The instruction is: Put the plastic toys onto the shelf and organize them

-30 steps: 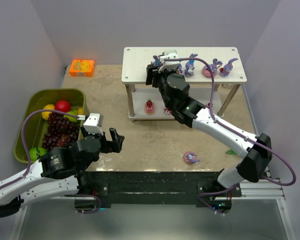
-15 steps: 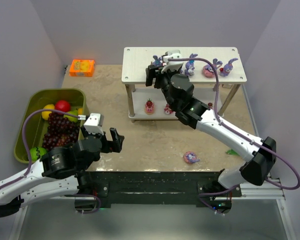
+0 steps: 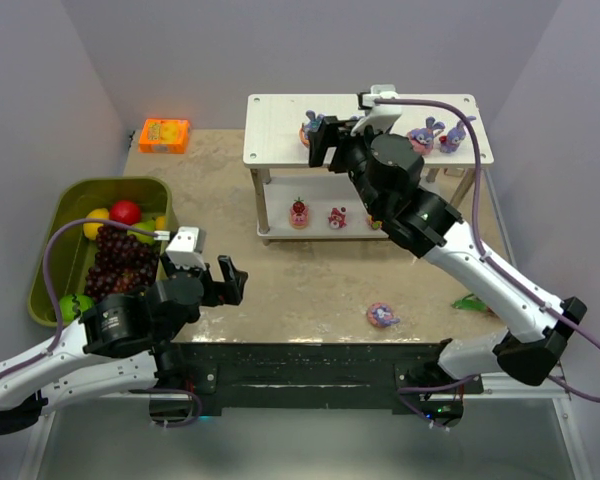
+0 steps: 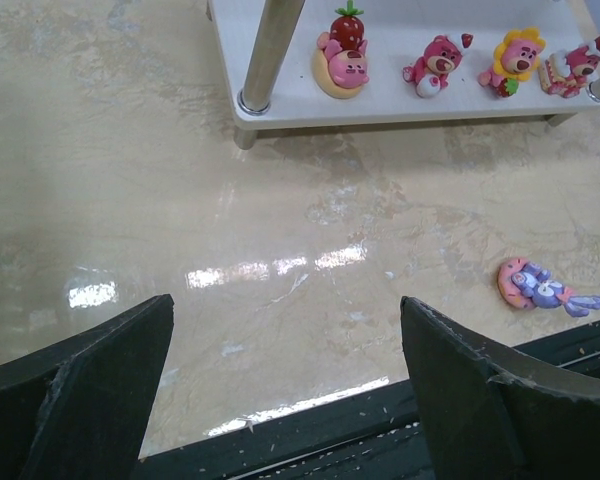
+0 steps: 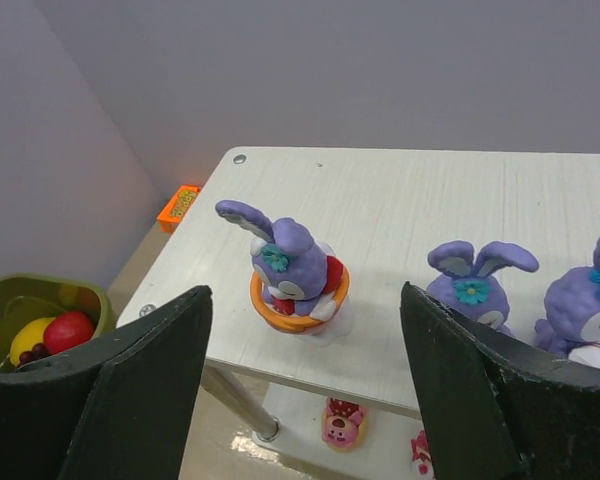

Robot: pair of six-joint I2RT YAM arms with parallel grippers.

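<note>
Overhead, the right claw (image 3: 325, 142) partly hides a bunny (image 3: 306, 132) on the shelf (image 3: 270, 125).

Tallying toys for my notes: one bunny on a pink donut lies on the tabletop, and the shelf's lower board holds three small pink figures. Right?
Not quite. The left wrist view shows four small pink figures on the lower board, not three. The bunny on a pink donut does lie on the tabletop.
</note>
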